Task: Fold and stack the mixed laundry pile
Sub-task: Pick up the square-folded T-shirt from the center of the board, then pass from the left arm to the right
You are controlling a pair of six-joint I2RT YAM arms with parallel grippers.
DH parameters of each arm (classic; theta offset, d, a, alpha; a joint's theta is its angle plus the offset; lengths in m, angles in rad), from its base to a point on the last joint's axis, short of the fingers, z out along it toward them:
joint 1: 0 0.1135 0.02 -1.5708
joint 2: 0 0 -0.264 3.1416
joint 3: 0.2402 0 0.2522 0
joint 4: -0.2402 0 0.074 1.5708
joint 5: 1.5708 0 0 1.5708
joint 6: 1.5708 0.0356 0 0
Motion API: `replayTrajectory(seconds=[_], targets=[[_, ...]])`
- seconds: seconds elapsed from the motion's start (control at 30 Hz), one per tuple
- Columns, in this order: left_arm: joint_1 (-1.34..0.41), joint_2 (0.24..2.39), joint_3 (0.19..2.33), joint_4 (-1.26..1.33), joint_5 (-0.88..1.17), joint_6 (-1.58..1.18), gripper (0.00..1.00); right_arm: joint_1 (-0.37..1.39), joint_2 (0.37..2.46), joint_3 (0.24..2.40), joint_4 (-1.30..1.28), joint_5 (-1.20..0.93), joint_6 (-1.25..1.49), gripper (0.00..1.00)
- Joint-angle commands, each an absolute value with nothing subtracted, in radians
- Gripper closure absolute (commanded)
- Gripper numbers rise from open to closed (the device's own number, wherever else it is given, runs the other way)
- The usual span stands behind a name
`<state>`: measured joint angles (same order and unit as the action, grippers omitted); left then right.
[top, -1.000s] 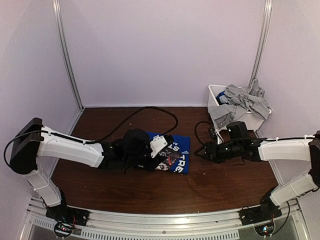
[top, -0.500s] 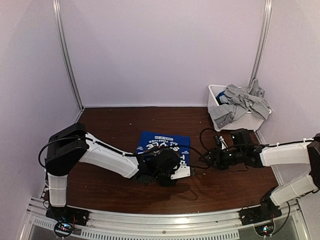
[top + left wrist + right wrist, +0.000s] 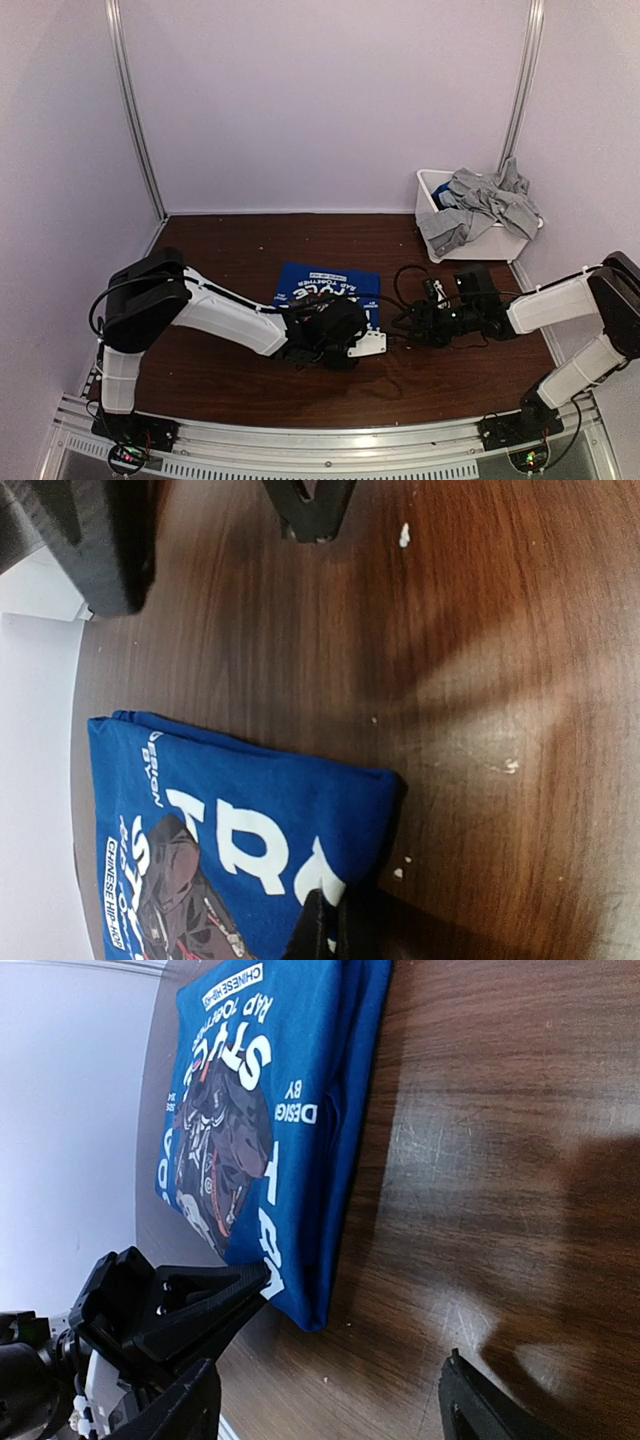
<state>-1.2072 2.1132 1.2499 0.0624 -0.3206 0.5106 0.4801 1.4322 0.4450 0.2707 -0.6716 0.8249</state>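
Our left arm (image 3: 230, 318) reaches low across the worktop (image 3: 220, 385). Its jaws are clenched, their tips touching the near corner of the folded blue T-shirt (image 3: 322, 285). Cloth is caught between them. The shirt lies flat, spreading away beyond those jaws. Our right arm (image 3: 545, 305) stretches low toward the left one, its jaws released and parted wide, facing the shirt's side edge without touching it. Farther back and to the right of those jaws, well apart, a white bin (image 3: 428, 182) holds crumpled grey garments (image 3: 485, 205) that spill over its rim. The shirt's white print reads "DESIGN BY", "CHINESE HIP-HOP" and "RAP TOGETHER".
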Motion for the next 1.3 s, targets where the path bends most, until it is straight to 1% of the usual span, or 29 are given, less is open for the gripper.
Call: replayTrajectory(seconds=[0.0, 0.1, 0.3, 0.43, 0.57, 0.8, 0.9, 1.1, 1.27], targets=[[-1.210, 2.072, 1.265, 0.092, -0.241, 0.466, 1.00, 0.487, 1.475, 0.450, 0.370, -0.676, 0.884, 0.25], [-1.210, 2.044, 1.266, 0.094, -0.184, 0.431, 1.00, 0.497, 1.502, 0.460, 0.405, -0.678, 0.910, 0.22], [-1.210, 2.011, 1.261, 0.101, -0.149, 0.399, 1.00, 0.514, 1.549, 0.477, 0.481, -0.694, 0.964, 0.12], [-1.209, 1.999, 1.262, 0.096, -0.136, 0.388, 1.00, 0.527, 1.597, 0.495, 0.530, -0.704, 0.999, 0.12], [-1.210, 1.978, 1.252, 0.105, -0.128, 0.380, 1.00, 0.540, 1.643, 0.512, 0.582, -0.709, 1.040, 0.16], [-1.210, 1.934, 1.220, 0.124, -0.107, 0.372, 1.00, 0.557, 1.725, 0.536, 0.664, -0.708, 1.087, 0.29], [-1.212, 1.912, 1.198, 0.132, -0.102, 0.368, 1.00, 0.555, 1.767, 0.556, 0.691, -0.703, 1.101, 0.31], [-1.238, 1.891, 1.167, 0.114, -0.124, 0.394, 1.00, 0.533, 1.884, 0.578, 0.848, -0.734, 1.214, 0.37], [-1.257, 1.884, 1.140, 0.106, -0.137, 0.403, 1.00, 0.513, 1.953, 0.605, 0.910, -0.736, 1.265, 0.37]])
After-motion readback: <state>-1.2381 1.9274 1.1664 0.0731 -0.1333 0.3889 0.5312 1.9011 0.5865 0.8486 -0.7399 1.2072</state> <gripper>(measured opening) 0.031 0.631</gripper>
